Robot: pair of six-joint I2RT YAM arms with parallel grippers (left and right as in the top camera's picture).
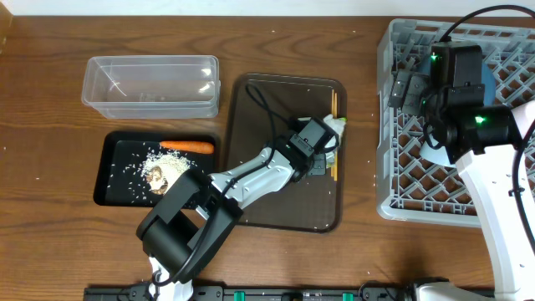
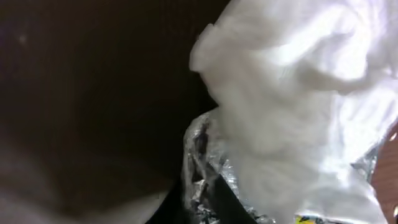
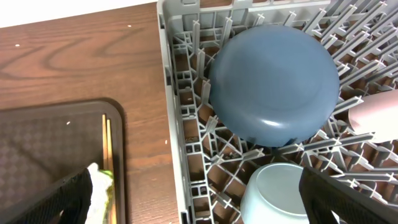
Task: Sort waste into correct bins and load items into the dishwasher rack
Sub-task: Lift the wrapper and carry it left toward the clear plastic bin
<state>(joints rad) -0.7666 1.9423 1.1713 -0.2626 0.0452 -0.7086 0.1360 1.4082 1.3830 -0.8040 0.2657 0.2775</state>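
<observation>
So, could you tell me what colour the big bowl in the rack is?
The bowl is dark blue, clearest in the right wrist view.

tally by kind
one clear plastic tub [image 1: 150, 82], one shallow black tray [image 1: 114, 155], one grey lattice crate [image 1: 386, 150], one orange carrot [image 1: 188, 146], one crumpled white wrapper [image 2: 298, 93], two wooden chopsticks [image 3: 104, 149], one dark blue bowl [image 3: 273, 81]
</observation>
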